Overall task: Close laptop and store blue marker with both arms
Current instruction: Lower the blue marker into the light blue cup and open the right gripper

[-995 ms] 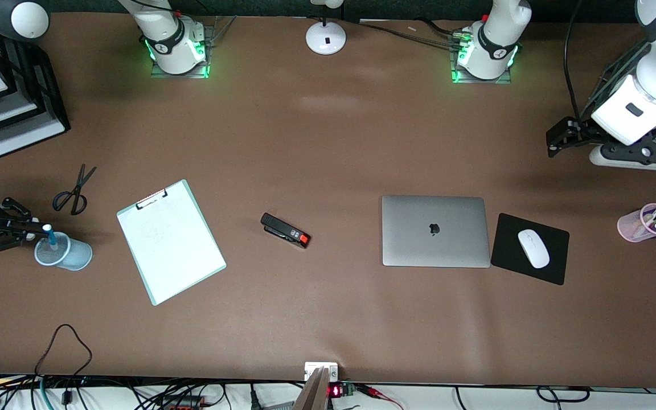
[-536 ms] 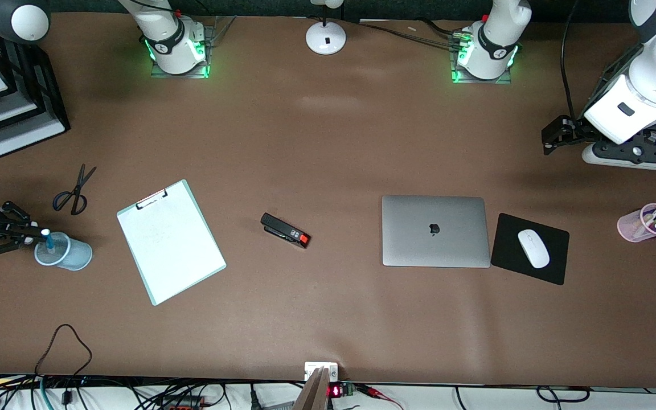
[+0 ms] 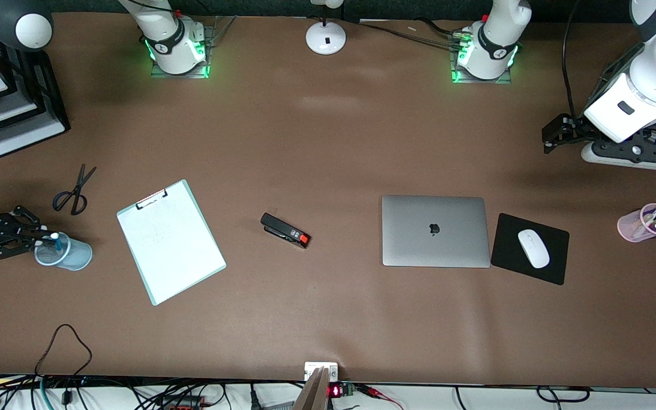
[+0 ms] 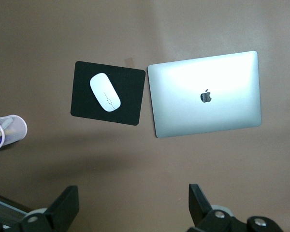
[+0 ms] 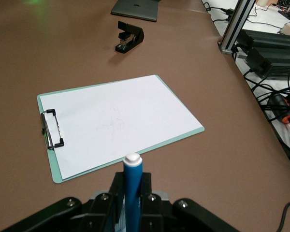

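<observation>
The laptop (image 3: 435,230) lies closed on the brown table, lid up with the dark apple logo showing; it also shows in the left wrist view (image 4: 206,94). My right gripper (image 3: 48,240) is shut on the blue marker (image 3: 56,239), held upright with its white end up, over the light-blue cup (image 3: 69,254) at the right arm's end of the table. In the right wrist view the marker (image 5: 133,186) stands between the fingers (image 5: 117,188). My left gripper (image 3: 550,136) is open and empty, up in the air at the left arm's end (image 4: 130,205).
A clipboard (image 3: 169,241) with white paper, scissors (image 3: 74,191) and a black stapler (image 3: 285,230) lie between cup and laptop. A black mouse pad (image 3: 504,253) with a white mouse (image 3: 533,248) lies beside the laptop. A pink pen cup (image 3: 635,228) and paper trays (image 3: 15,122) stand at the table's ends.
My right gripper has shifted a little toward the cup and lower, so the marker stands deeper over the cup. My left arm shifted slightly, then held still.
</observation>
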